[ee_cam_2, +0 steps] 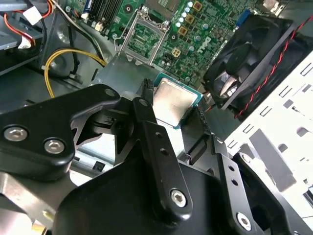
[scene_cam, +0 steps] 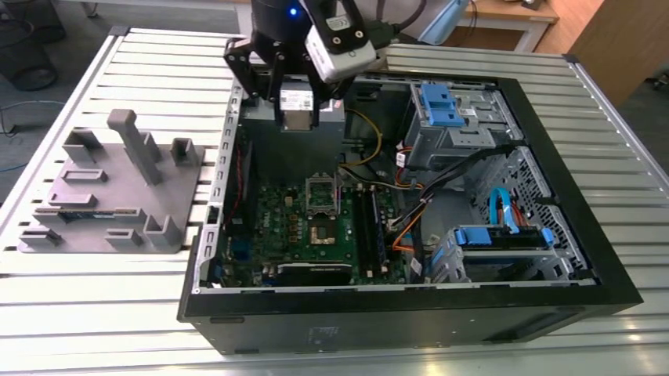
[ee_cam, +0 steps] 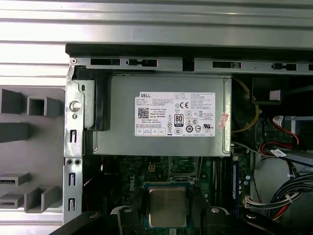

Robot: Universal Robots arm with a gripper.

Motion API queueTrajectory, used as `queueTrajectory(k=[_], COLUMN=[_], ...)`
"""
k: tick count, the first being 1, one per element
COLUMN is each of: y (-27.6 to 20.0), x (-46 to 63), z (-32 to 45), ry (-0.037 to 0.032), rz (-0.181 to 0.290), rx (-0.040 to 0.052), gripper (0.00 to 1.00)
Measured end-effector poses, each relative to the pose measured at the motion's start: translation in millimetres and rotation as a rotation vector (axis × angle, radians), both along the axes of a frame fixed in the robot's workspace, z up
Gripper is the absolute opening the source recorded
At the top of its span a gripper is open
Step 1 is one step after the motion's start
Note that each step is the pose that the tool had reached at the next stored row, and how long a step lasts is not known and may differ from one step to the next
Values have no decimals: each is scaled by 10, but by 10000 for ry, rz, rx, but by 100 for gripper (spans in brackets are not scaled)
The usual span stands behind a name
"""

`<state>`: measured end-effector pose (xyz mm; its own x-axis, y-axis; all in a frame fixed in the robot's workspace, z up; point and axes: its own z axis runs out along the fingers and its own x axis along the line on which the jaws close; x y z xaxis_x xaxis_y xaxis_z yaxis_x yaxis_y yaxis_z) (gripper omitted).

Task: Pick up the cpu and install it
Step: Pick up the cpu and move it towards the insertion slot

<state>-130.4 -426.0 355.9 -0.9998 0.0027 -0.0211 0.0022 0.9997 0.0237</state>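
End effector [ee_cam_2: 172, 108]: clamped on cpu [ee_cam_2: 175, 100] by two edges, held in air well apart from socket [ee_cam_2: 146, 41]. Risk: thin edge grip; slip or tilt could misseat it, bending pins

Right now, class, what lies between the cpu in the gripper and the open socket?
In the second wrist view, a grey metal ledge and a strip of green motherboard lie between the cpu and the socket.

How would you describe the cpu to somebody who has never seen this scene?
Start at the open black computer case and find the arm's gripper hanging over it. Between the black fingers sits the cpu: a small flat square with a shiny silver top, unlike the hollow metal frame on the green motherboard.
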Motion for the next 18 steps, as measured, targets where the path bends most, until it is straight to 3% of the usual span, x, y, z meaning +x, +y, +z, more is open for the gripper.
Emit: queueTrajectory(k=[18], y=[-215], x=[69], z=[-96], ry=[1], rz=[-1], rx=[-1], gripper=[47])
